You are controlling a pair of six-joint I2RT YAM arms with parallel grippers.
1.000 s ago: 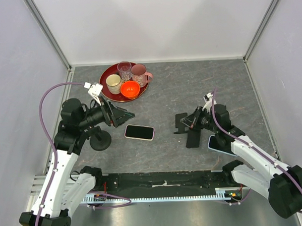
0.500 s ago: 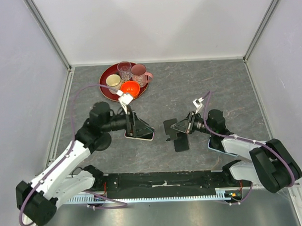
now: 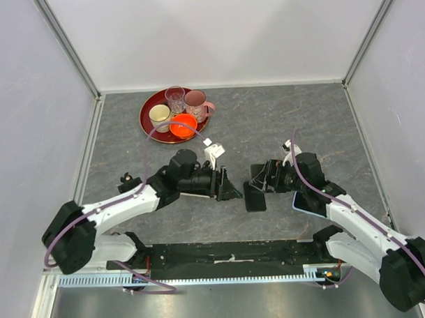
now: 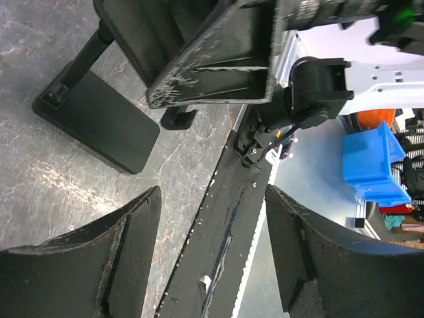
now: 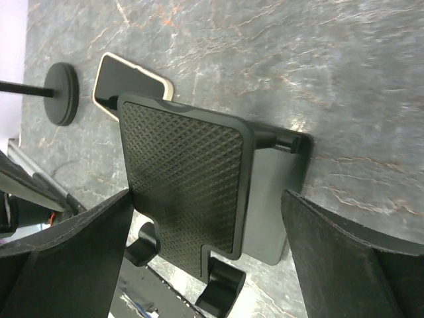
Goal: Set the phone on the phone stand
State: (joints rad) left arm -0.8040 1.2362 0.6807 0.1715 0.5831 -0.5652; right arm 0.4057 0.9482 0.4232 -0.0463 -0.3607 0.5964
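Now, phone stand [image 5: 185,179]: upright on the table [image 3: 281,122], near the middle. The ribbed plate leans back and its two lip hooks sit at the low edge, where I judge they would catch a phone's bottom edge.
Right pincer [image 5: 205,199]: fingers spread wide, one on either side of the stand and not touching it. My guess is that I'm bracketing it, ready to steady it if it gets nudged.
Phone [image 5: 129,83]: flat on the table, screen up, just behind the stand from my right wrist's view. Nothing grips it. From above it is mostly hidden under my left forearm.
Left pincer [image 4: 212,192]: fingers apart with nothing between them. It is reached out low across the table with the tips pointing at the stand. The phone is not in this wrist's view, so I judge my tips are past it.
Round-footed post [image 5: 63,93]: stands beside the phone's far end, something to keep clear of.
Progress: phone not lifted, so I judge this an early stage.
Next need: left pincer over the phone's long edges, then down.
Risk: a thin slab lying flat gives the fingers little edge to catch.
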